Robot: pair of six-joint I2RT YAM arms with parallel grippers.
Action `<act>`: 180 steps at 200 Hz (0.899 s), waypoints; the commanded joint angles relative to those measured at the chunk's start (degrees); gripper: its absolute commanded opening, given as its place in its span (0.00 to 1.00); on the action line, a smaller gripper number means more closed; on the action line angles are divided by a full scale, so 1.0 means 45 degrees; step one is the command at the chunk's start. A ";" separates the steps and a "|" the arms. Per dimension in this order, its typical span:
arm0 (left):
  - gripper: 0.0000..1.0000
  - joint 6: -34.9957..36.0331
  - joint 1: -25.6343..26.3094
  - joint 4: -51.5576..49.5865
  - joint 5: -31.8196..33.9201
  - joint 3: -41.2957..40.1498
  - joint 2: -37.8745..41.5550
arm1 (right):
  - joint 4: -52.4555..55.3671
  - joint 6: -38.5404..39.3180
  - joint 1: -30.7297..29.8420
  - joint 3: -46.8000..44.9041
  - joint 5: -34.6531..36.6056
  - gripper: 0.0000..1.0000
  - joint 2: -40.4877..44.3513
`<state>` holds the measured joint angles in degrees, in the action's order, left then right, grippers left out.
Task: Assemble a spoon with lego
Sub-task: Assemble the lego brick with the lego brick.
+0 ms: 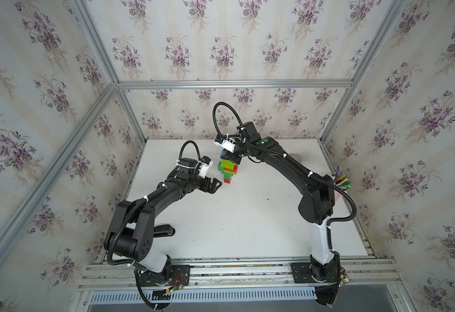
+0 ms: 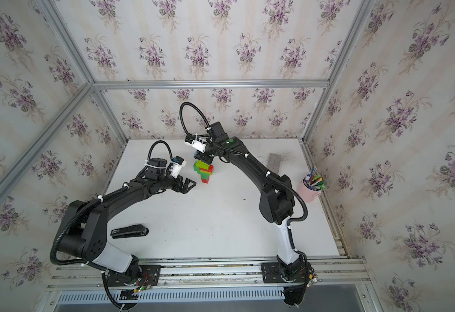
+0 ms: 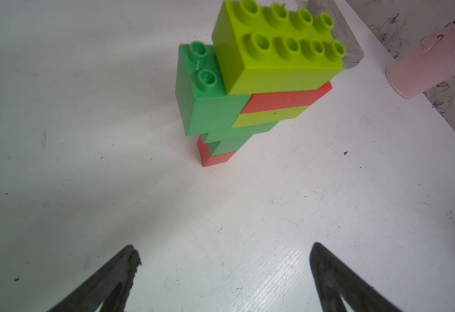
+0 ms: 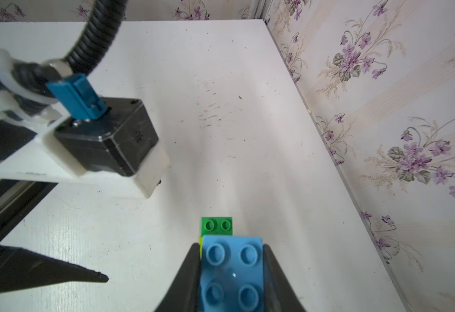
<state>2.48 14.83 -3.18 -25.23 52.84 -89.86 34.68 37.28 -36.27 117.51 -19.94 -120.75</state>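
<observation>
The spoon [image 1: 227, 171] stands upright on its narrow red and green stem near the middle of the white table [image 1: 248, 221]. Its wide green, red and lime head is on top, and the uppermost lime brick [image 3: 277, 51] has bare studs facing up.

Well left of the spoon and nearer the robot bases, a black stapler [image 2: 129, 231] lies flat. Just left of the spoon, the left gripper [image 1: 215, 185] hovers with its jaws spread wide and nothing between them. In the left wrist view they frame bare table short of the stem.

Directly over the spoon's head, the right gripper [image 4: 231, 245] is clamped on the small blue brick [image 4: 231, 272]. In the right wrist view this brick covers the lime brick, and two dark green studs [image 4: 217, 225] show past its edge. I cannot tell whether the blue brick already touches the lime studs.

Right of the spoon and further back sits a grey block [image 2: 275, 162]. Further right again is a pink cup [image 2: 308, 191] of pens.

As I judge it, the stem and head are built and only the blue tip is left. It needs lining up on the lime studs and pressing home, perhaps with the left gripper steadying the tall stack.
</observation>
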 commanded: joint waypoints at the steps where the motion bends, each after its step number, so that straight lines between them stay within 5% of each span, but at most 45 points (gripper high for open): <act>1: 0.99 0.0231 0.0009 0.0312 -0.0289 0.0113 -0.0029 | 0.1030 0.0603 0.0073 0.0412 -0.0013 0.18 -0.0341; 180: 0.99 0.0071 -0.0001 -0.0286 -0.0359 0.0499 -0.0361 | 0.0099 0.0603 0.0282 -0.1173 0.0226 0.18 0.0155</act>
<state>2.85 14.87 -4.45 -26.00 54.59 -91.33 36.03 39.57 -35.44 112.42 -18.76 -120.40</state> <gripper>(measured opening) 0.993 0.301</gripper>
